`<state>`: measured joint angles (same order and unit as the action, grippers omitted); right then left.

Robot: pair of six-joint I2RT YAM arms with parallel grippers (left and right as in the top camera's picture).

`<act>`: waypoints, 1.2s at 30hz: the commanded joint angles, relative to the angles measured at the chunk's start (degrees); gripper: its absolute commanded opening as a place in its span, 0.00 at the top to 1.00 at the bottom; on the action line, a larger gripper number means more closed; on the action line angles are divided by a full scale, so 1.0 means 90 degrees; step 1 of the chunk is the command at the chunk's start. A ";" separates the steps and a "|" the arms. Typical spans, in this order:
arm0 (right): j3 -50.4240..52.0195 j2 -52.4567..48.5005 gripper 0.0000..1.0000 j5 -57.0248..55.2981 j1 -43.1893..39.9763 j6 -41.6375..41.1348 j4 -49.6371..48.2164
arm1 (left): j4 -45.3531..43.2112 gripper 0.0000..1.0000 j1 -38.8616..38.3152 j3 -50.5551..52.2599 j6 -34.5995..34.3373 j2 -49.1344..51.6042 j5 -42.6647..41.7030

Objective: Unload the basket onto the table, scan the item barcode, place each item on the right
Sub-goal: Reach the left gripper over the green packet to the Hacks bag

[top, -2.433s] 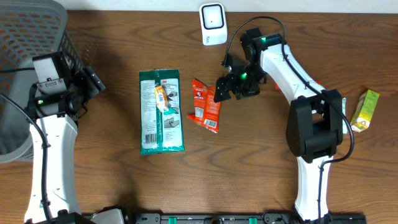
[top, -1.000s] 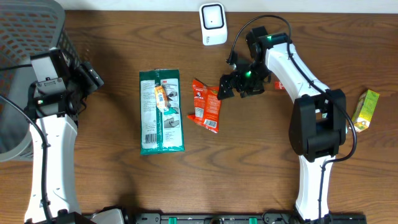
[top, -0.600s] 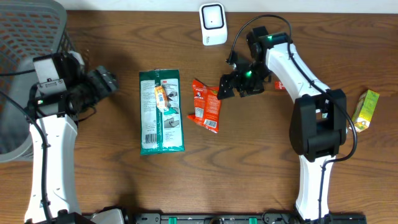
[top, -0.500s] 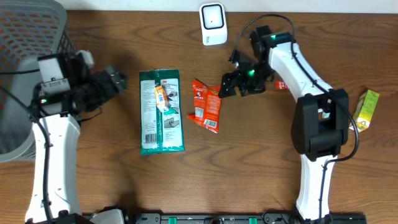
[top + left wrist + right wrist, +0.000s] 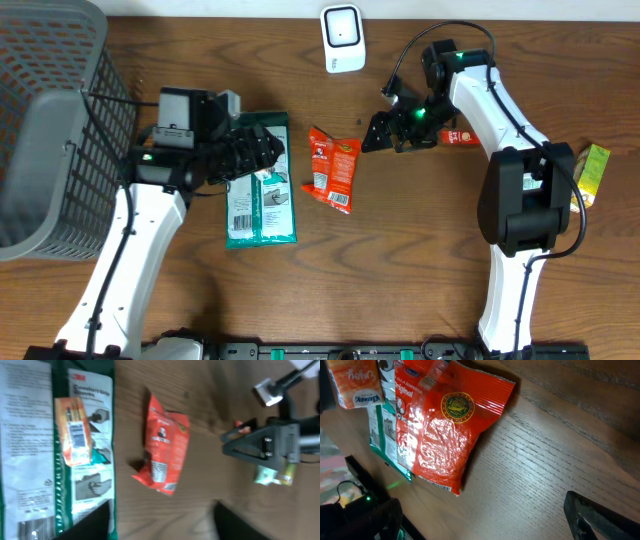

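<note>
Counter (image 5: 400, 260), three loose items mid-scene. The green glove pack (image 5: 262, 205) lies flat left of centre. An orange sachet (image 5: 74, 430) rests on top of its far half. The red snack bag (image 5: 332, 168) lies just right of the pack. The scanner (image 5: 342, 38) stands at the far edge, well apart from all three. Which item is meant for scanning I cannot tell; none is lifted.

Left end effector (image 5: 262, 150): over the far end of the glove pack, fingers spread, nothing between them. Right end effector (image 5: 378, 132): just right of the snack bag, jaws wide, empty.

Risks, as I judge them:
- The sachet sits loose on the pack, so a pinch there may take the sachet alone, take both, or flick it off.
- Pack and bag are both flat and soft, so fingertips may slide over them or crumple the film and crease a barcode.
- Both arms crowd the middle and could clash if both go for the snack bag.
- An item may reach the scanner with its code facing away.

Views:
- Overhead shows the scanner, the basket (image 5: 50, 120) far left and the juice carton (image 5: 590, 175) far right.
- Left wrist alone shows the barcode on the sachet.
- Right wrist shows a barcode strip along the snack bag's lower edge.
</note>
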<state>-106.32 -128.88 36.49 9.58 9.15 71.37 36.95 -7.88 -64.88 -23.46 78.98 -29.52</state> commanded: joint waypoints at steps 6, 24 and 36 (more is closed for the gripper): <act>0.0046 0.0056 0.05 0.0350 -0.0019 0.0219 0.0049 | -0.0032 0.93 -0.0894 0.0087 -0.0595 0.0347 0.2137; 0.0056 0.0053 0.47 0.0308 -0.0024 0.0420 -0.0044 | -0.1513 0.93 -0.1273 0.0090 -0.1358 0.2181 0.2412; 0.0435 0.0034 0.40 0.0316 0.0083 -0.0209 -0.0665 | -0.1885 0.92 -0.1273 0.0090 -0.0772 0.2239 0.2433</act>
<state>-104.14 -128.88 38.61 9.69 10.33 66.50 19.86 -19.29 -64.77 -32.95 98.94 -8.60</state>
